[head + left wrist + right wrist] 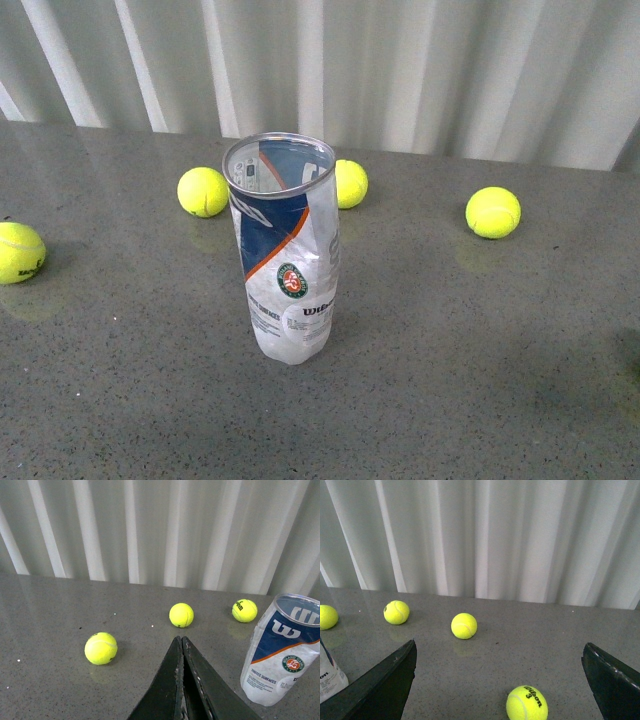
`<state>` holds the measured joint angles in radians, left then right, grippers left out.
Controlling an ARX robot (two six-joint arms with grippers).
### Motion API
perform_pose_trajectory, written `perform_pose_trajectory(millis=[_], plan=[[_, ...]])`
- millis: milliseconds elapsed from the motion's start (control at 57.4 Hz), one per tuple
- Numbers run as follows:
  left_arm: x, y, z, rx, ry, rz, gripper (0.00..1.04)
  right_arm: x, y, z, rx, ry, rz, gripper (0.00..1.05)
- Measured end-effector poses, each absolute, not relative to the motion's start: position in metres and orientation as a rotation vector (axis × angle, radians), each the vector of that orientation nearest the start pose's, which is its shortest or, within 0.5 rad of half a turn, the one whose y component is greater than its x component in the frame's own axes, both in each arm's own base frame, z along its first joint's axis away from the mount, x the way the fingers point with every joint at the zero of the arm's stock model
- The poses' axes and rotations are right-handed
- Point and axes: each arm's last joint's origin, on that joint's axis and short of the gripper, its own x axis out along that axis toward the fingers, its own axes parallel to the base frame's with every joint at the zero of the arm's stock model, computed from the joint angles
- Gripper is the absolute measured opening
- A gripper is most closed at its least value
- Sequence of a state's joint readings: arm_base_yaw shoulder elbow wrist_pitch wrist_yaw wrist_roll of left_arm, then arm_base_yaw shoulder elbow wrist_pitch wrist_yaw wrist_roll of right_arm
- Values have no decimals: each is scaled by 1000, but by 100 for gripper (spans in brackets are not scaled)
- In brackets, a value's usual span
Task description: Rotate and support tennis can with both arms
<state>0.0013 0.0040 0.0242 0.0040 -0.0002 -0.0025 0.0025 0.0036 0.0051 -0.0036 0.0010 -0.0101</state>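
Note:
The tennis can stands upright and empty on the grey table, its open metal rim upward, blue, white and orange label with the round red-green logo facing me. No arm shows in the front view. In the left wrist view the can stands apart from my left gripper, whose two black fingers are pressed together with nothing between them. In the right wrist view my right gripper is wide open with a tennis ball on the table between its fingers, and only a corner of the can shows beside one finger.
Several yellow-green tennis balls lie on the table: one and another behind the can, one to the right, one at the left edge. A ball lies between the right gripper's fingers. White corrugated wall behind.

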Motion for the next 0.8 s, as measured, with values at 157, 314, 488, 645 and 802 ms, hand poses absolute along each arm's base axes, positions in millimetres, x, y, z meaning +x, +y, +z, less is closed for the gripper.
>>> perform_pose_trajectory(millis=[157,314,488,645,802], plan=[[96,0,172,-2,-22,1,4,98,0,165,-10,2,1,98],[96,0,172,-3,-22,1,30,98,0,165,-10,2,1,98],[96,0,172,-3,-22,1,62,98,0,165,-10,2,1,98],[96,0,172,-3,-22,1,93,98,0,165,-10,2,1,98],[96,0,172,-2,-22,1,98,98,0,165,-10,2,1,98]])
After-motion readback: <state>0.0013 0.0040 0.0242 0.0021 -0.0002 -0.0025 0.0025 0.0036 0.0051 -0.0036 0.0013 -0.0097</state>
